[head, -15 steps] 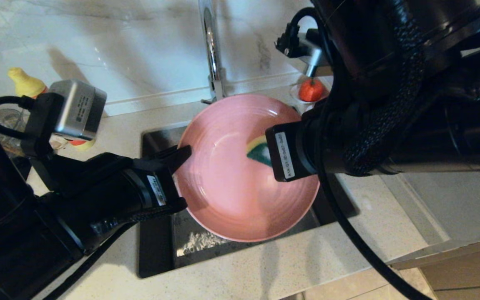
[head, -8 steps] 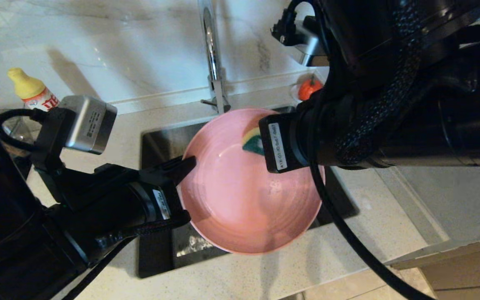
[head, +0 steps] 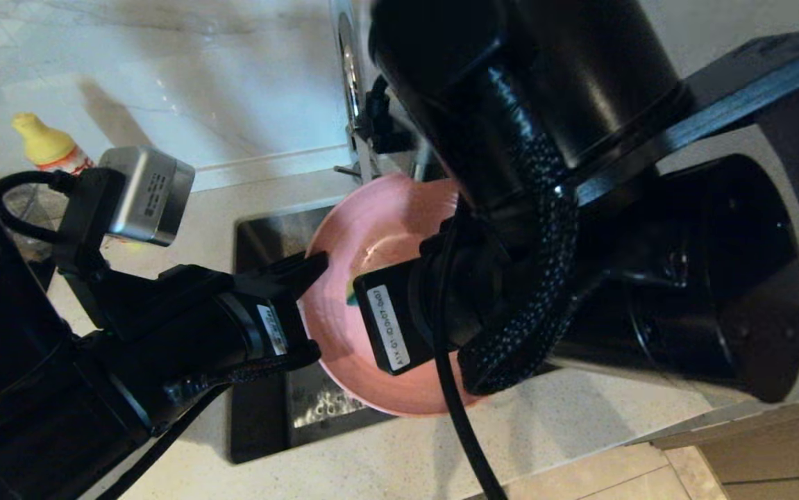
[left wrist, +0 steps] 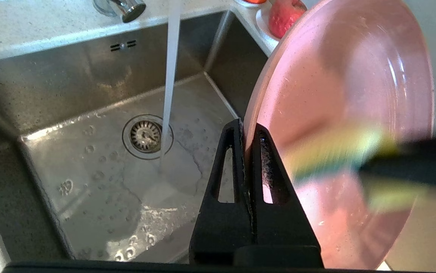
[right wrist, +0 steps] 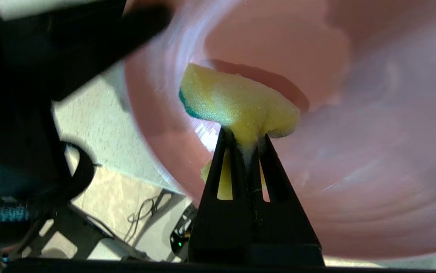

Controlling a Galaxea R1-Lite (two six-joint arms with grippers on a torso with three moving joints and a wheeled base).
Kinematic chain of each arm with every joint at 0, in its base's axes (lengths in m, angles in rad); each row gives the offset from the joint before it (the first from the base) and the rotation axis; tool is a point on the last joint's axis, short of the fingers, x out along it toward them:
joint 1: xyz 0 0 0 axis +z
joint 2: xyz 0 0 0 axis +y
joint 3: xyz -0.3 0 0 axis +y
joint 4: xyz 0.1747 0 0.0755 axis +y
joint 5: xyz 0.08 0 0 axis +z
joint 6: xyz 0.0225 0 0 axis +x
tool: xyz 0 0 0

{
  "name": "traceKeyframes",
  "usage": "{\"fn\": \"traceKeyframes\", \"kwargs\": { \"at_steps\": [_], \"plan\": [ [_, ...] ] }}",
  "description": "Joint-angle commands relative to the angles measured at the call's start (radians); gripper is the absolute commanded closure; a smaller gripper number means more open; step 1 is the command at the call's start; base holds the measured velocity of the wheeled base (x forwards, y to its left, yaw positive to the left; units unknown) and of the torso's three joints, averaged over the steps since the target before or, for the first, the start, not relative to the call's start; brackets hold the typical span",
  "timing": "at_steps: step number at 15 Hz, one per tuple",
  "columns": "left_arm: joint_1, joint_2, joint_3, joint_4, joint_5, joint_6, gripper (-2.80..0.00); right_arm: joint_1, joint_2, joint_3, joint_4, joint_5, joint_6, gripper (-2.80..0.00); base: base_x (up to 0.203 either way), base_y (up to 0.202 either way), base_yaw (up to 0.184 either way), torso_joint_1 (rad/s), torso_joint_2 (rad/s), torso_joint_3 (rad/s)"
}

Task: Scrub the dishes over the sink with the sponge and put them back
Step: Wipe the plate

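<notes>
The pink plate hangs tilted on edge over the steel sink. My left gripper is shut on the plate's rim. The right gripper is shut on the yellow sponge, whose green layer faces the plate's inner face and presses on it. From the head view only a sliver of the sponge shows beside the right wrist, which hides the right fingers and much of the plate. Water runs from the faucet in a thin stream onto the sink floor by the drain.
A yellow-capped bottle stands on the counter at the back left. Red fruit on a small dish sits by the sink's far corner. The pale counter runs along the front of the sink.
My right arm has swept the sponge across the plate toward the left gripper's side and now covers most of the plate. The left gripper has kept its hold on the rim.
</notes>
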Motion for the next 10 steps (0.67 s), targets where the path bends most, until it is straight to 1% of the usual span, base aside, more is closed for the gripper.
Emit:
{"fn": "traceKeyframes", "kwargs": {
  "at_steps": [1,4,6,10],
  "plan": [
    [0.004,0.011,-0.029,-0.004,0.006,-0.005,0.00,0.011,0.014,0.004,0.024,-0.007,0.006,0.00,0.000,0.000,0.000,0.000,0.00,0.000],
    [0.005,0.007,-0.049,0.000,0.009,-0.005,0.00,0.009,0.007,0.015,0.038,-0.024,0.010,0.00,0.000,0.000,0.000,0.000,0.00,0.000],
    [0.005,0.002,-0.053,0.002,0.009,-0.005,0.00,0.003,-0.002,0.015,0.052,-0.061,0.012,0.00,0.000,0.000,0.000,0.000,0.00,0.000],
    [0.010,-0.009,-0.049,0.007,0.009,-0.005,0.00,-0.041,-0.043,0.043,0.061,-0.072,0.015,0.00,0.000,0.000,0.000,0.000,0.00,0.000]
  ]
}}
